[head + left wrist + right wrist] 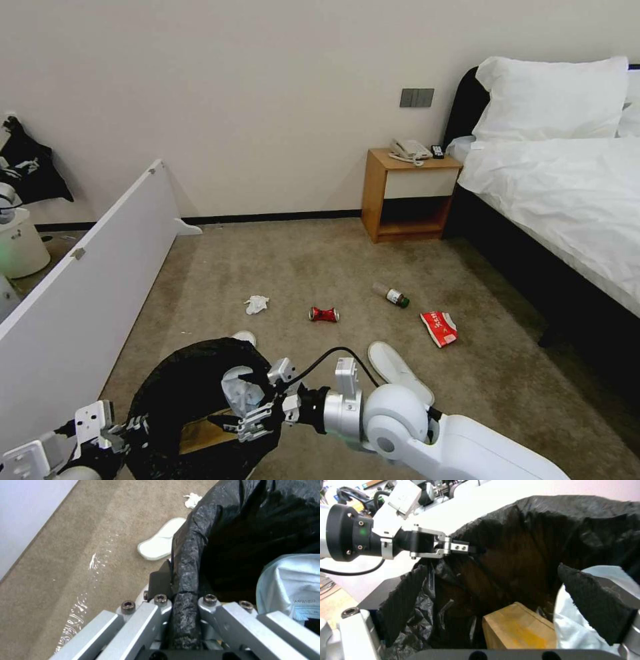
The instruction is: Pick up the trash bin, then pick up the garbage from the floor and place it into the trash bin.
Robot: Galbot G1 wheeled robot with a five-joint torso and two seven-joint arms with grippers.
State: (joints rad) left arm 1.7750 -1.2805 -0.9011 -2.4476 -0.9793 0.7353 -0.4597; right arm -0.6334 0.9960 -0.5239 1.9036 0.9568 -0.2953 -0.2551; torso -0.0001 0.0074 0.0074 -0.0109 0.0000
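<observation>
gripping bin: left hand (180,605) clamped on round black-bagged trash bin (180,380) rim
right hand (250,407): over the bin, open and empty

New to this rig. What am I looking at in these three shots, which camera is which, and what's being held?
A two-armed wheeled robot tidying a bedroom. The head camera looks down at the carpet; the other two sit on the wrists. The left gripper is clamped on the trash bin's bag-lined rim, holding it up. The right gripper reaches over the bin, open and empty; brown cardboard already lies inside. On the carpet: a tissue, a crushed red can, a bottle, a red packet, two slippers.
</observation>
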